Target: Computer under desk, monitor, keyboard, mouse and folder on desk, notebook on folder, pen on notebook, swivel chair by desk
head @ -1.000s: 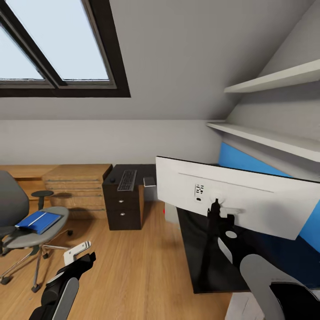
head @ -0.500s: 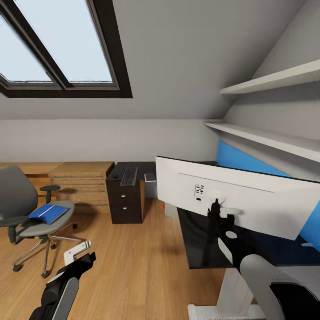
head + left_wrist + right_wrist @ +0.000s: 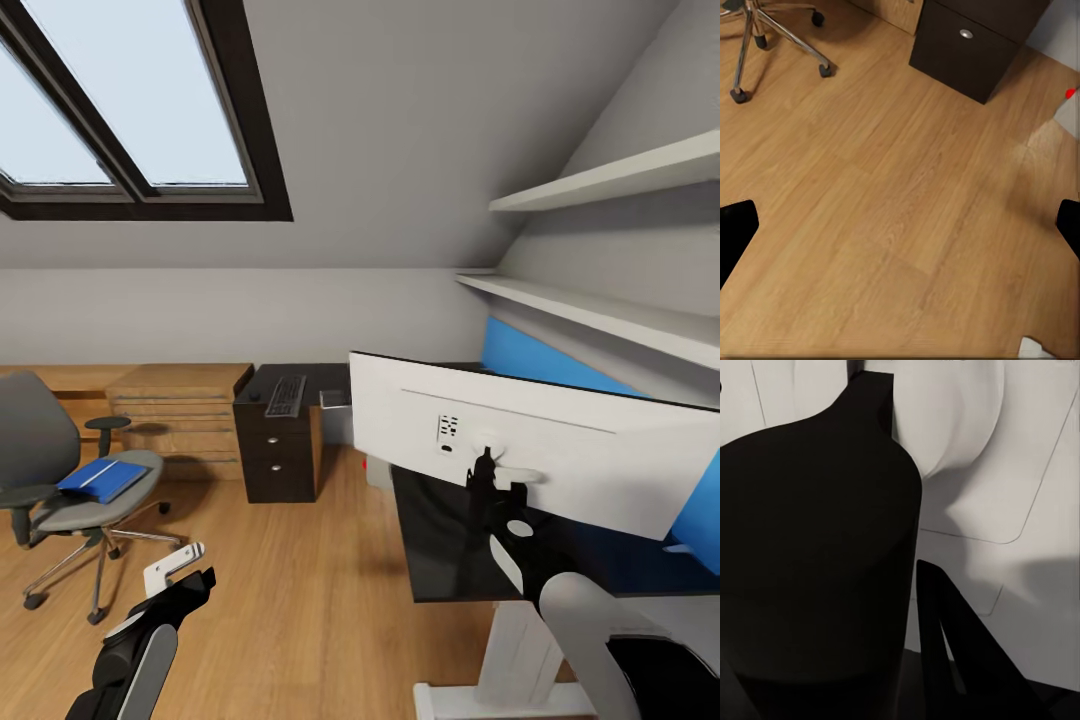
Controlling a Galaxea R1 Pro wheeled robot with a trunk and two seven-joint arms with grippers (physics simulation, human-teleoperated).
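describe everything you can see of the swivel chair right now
The swivel chair stands upright on the wood floor, apart from the black desk. It has a grey upholstered seat and tall back, dark armrests and a shiny metal star base on black castors, which the left wrist view also catches. A flat blue folder lies on its seat. Neither gripper touches it.
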